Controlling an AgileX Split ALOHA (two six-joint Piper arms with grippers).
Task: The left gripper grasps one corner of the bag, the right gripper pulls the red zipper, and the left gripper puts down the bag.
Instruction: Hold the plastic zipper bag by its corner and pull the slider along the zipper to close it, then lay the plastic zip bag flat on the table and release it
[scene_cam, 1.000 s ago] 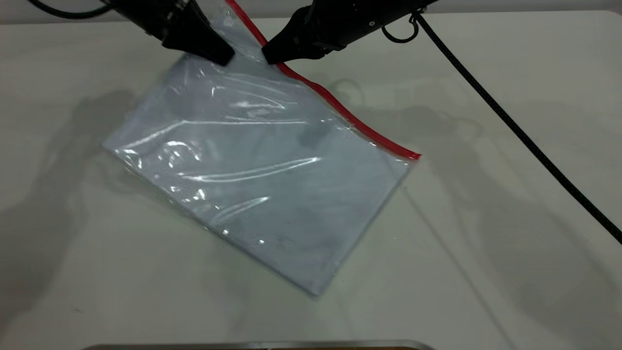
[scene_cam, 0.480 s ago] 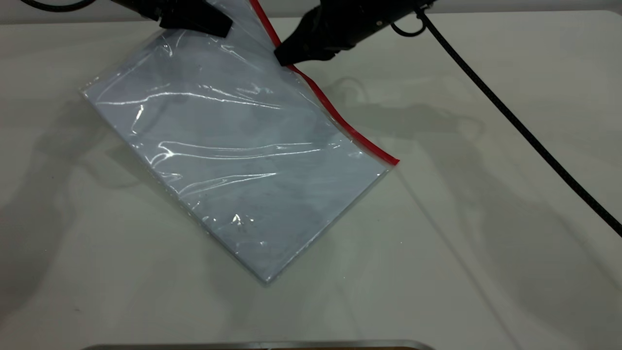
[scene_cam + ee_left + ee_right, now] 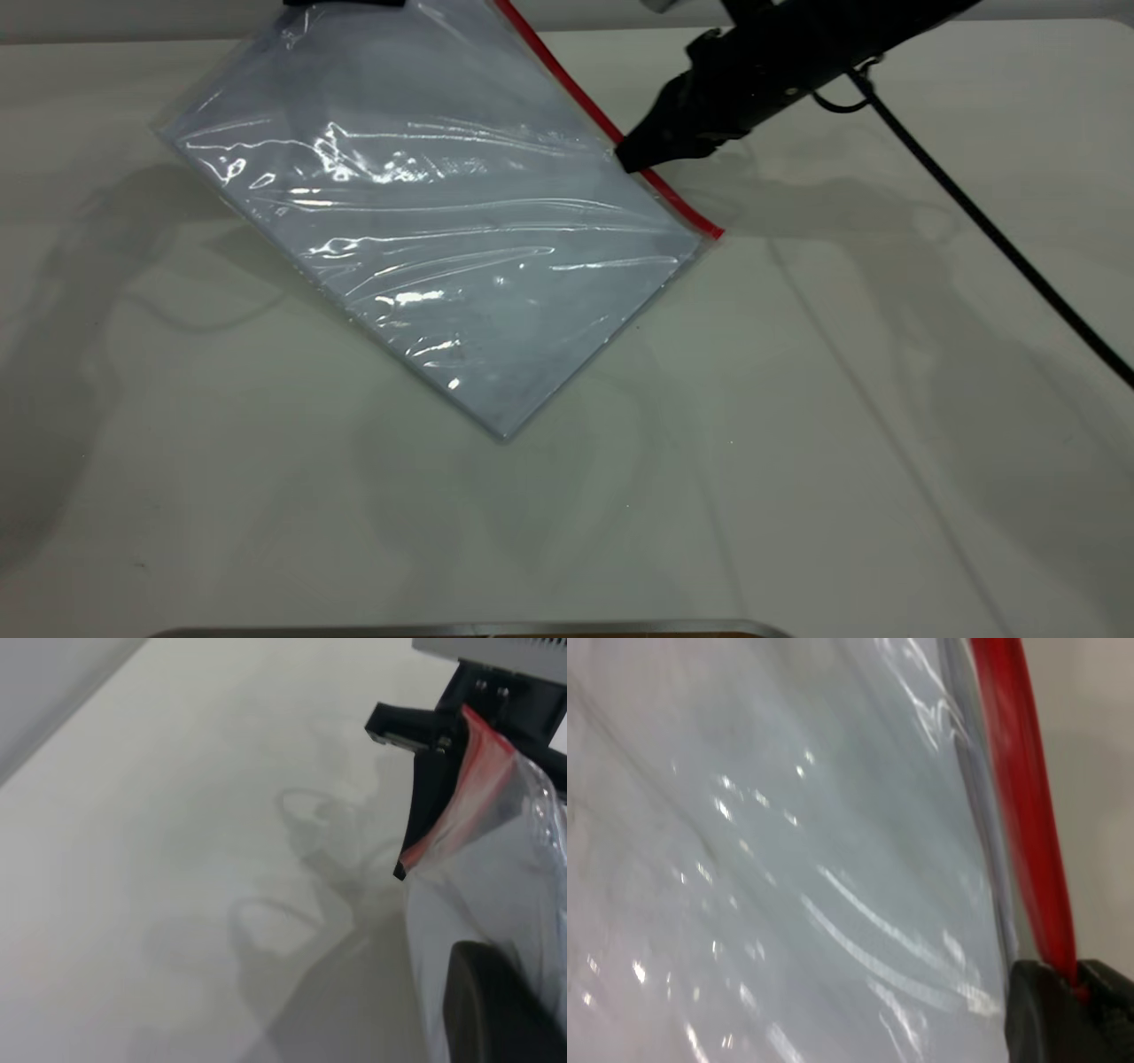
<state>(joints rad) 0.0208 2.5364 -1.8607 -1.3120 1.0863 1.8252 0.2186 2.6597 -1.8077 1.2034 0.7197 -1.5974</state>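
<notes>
Right claw (image 3: 625, 161) pinching red zipper (image 3: 592, 107) near bag's (image 3: 425, 221) lower end.

One transparent plastic bag (image 3: 443, 230) is in view, bluish-white and wrinkled, and it carries one red zipper (image 3: 611, 133) along a single long edge. Two black grippers show: the left gripper (image 3: 434, 780), at the bag's upper side edge, and the right gripper (image 3: 633, 158), tapering to one slim point at the zipper. One braided black cable (image 3: 992, 235) trails across one pale surface (image 3: 797, 443). One metallic edge (image 3: 469, 629) lies along the near side.
</notes>
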